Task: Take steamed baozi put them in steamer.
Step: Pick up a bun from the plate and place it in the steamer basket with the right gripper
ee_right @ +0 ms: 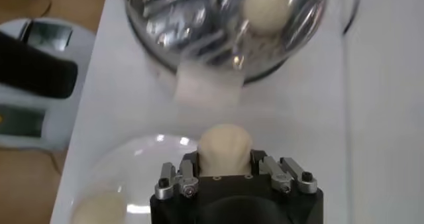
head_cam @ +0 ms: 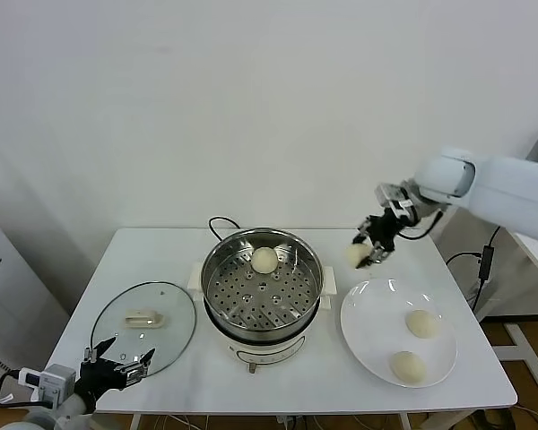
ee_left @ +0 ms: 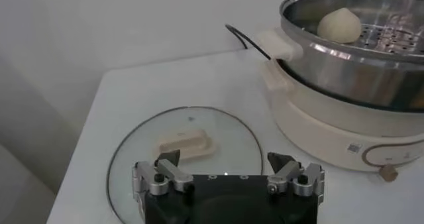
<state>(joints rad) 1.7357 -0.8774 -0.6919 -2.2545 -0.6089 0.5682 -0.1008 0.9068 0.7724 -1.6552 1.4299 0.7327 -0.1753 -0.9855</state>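
Note:
The steel steamer [head_cam: 263,287] stands at the table's middle with one baozi [head_cam: 264,260] on its perforated tray, also seen in the left wrist view [ee_left: 339,25] and the right wrist view [ee_right: 266,8]. My right gripper [head_cam: 368,250] hangs in the air just right of the steamer's rim, above the plate's far edge, shut on a cream baozi [ee_right: 225,146] [head_cam: 356,255]. Two more baozi [head_cam: 420,323] [head_cam: 407,366] lie on the white plate [head_cam: 369,324]. My left gripper [head_cam: 118,365] is parked open at the table's front left corner, over the lid's near edge.
A round glass lid [head_cam: 144,326] with a cream handle [ee_left: 186,143] lies flat left of the steamer. A black cord [head_cam: 221,222] runs behind the steamer. The plate sits near the table's right front edge.

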